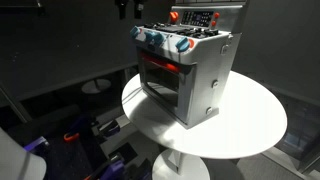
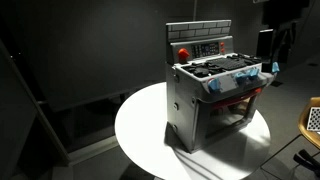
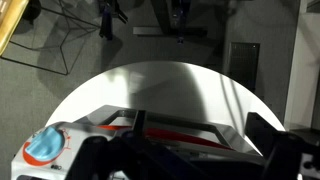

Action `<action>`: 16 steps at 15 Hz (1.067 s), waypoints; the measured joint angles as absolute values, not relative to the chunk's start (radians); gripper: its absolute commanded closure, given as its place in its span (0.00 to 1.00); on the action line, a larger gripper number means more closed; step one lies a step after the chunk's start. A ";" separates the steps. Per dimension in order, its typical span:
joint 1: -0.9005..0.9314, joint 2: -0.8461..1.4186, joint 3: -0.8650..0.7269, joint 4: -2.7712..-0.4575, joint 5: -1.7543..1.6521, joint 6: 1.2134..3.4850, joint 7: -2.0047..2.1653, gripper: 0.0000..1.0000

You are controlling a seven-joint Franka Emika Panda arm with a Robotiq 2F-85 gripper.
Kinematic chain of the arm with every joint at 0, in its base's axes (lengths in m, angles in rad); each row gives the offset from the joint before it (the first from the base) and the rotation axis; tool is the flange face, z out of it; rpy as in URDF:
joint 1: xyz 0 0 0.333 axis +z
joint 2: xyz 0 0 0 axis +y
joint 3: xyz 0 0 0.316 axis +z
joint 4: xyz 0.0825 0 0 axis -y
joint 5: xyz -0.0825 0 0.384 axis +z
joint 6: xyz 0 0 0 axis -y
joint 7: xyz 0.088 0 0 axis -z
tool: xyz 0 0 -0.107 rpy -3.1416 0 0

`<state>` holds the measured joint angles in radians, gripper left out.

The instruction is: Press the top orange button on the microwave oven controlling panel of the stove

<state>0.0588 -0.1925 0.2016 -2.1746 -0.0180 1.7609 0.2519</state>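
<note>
The stove (image 1: 190, 75) is sitting near the middle of the round white table (image 1: 250, 130). Its knobs (image 1: 165, 42) and red-lit oven window are facing the side where the arm is working, so the panel (image 1: 197, 18) is standing upright along the back edge, behind the dark cooktop. That placing matters, I think: to reach the panel, the gripper (image 3: 180, 150) is going to have to come in over the knobs and cooktop rather than from the side. In the wrist view its two dark fingers (image 3: 100, 158) are standing wide apart with nothing between them, so it is holding nothing (a press needs no grip, only a blunt end to push with). That camera is looking past one blue knob (image 3: 45, 146) and a red strip of the stove's front onto bare table, and the panel is not showing there at all. From that I am judging that the gripper is hanging high in front of the stove, well apart from the panel. In an exterior view the gripper (image 1: 125, 10) seems to be the dark shape at the top edge, out beyond the knobs. The panel's red-orange buttons are showing plainly in both exterior views, and in the second I can tell which is the top one. The press is not yet begun, and the approach is calling for careful aim at a small target.
</note>
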 measured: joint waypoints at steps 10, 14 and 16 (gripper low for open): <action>0.062 -0.191 0.183 -2.153 -0.019 1.789 0.253 0.00; 0.052 -0.170 0.151 -2.104 -0.042 1.869 0.274 0.00; 0.042 -0.143 0.133 -2.076 -0.073 1.921 0.303 0.00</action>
